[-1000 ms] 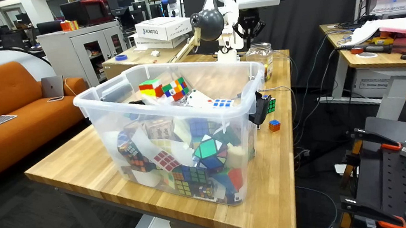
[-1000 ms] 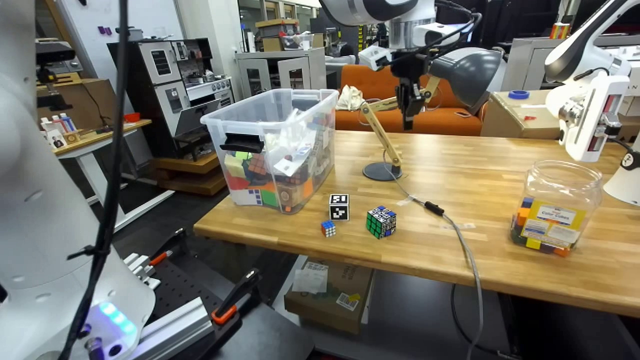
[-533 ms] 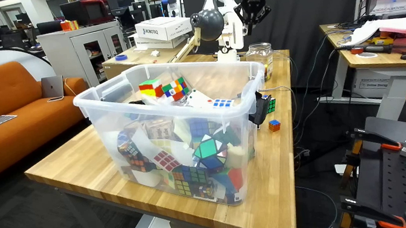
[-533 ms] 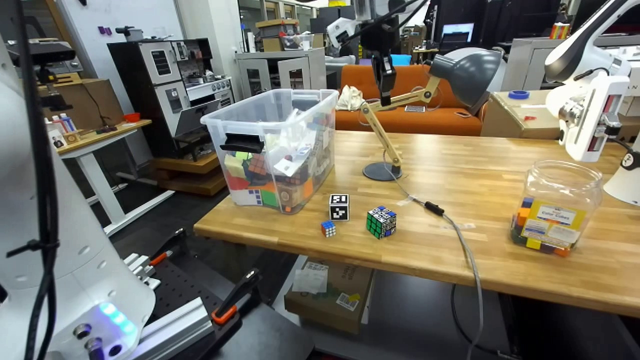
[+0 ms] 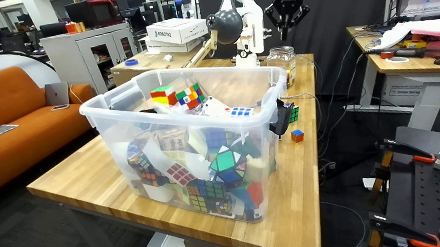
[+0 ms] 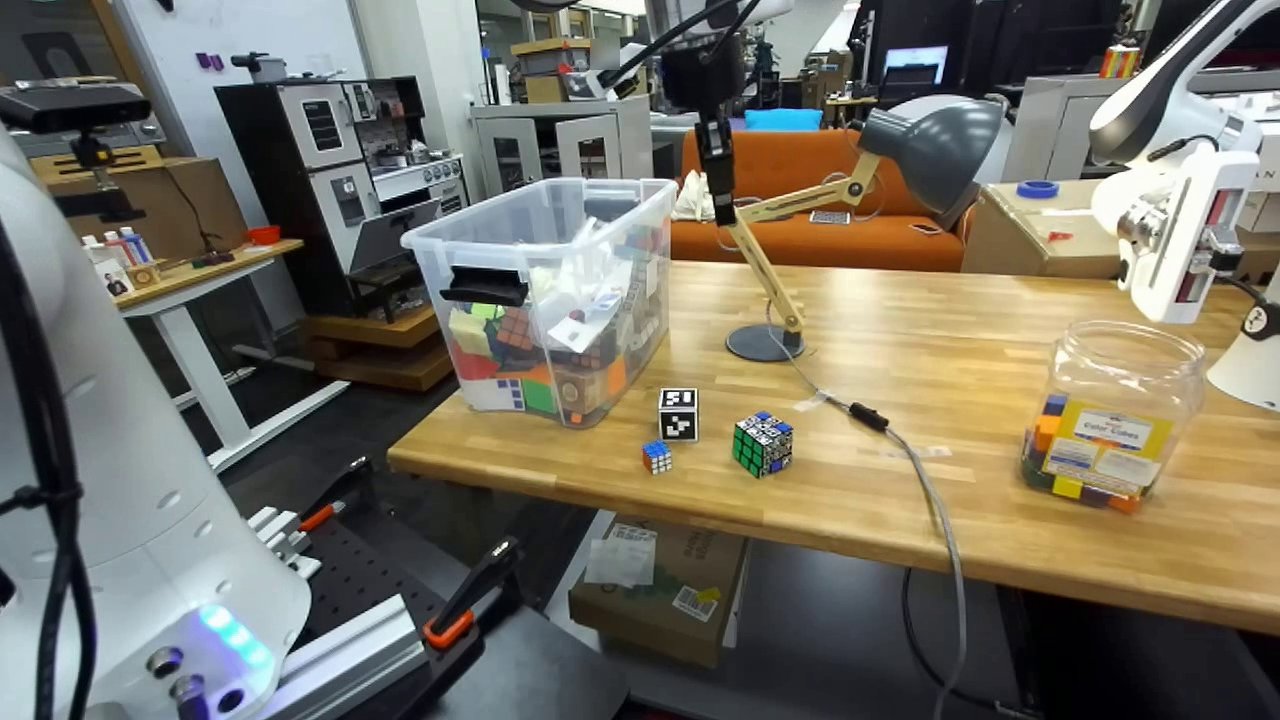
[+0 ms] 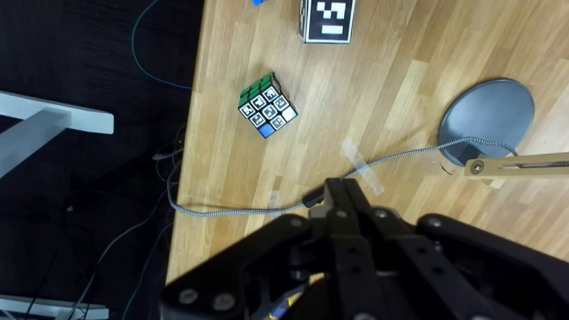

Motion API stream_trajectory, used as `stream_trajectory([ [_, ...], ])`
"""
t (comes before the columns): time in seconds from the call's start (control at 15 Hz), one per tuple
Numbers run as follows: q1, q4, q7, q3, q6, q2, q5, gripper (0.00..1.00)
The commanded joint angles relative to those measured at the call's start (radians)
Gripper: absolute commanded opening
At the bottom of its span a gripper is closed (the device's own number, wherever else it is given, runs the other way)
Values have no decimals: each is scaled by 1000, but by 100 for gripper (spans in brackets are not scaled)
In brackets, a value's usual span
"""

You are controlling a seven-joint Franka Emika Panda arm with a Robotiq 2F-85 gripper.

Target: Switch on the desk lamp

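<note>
Gripper (image 7: pixel 343 181) closed, fingertips (image 7: pixel 335 191) together, nothing held. Black cord switch (image 7: pixel 312 197) below the tips, partly hidden behind them in the wrist view; its button unreadable. I'd call this approach: next, line up over it, come down, press. Desk lamp (image 7: pixel 489 118) right of the tips there, along the cord (image 7: pixel 402 154); head (image 6: pixel 935 150) in both exterior views only, bulb hidden.

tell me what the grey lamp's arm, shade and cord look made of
Lamp arm: probably wood, matte, from its pale tan, flat-sided bars. Shade: smooth grey with a slight sheen; painted metal or plastic, can't tell. Cord: likely braided fabric, given its speckled weave in the wrist view.
</note>
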Motion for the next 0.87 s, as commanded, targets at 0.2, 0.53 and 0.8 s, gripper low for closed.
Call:
stream_trajectory([
  [0.2,-22,-12,18,25,-2,-11,3,26],
  [0.53,-23,-14,19,25,-2,-13,3,28],
  [0.8,-23,-14,19,25,-2,-13,3,28],
])
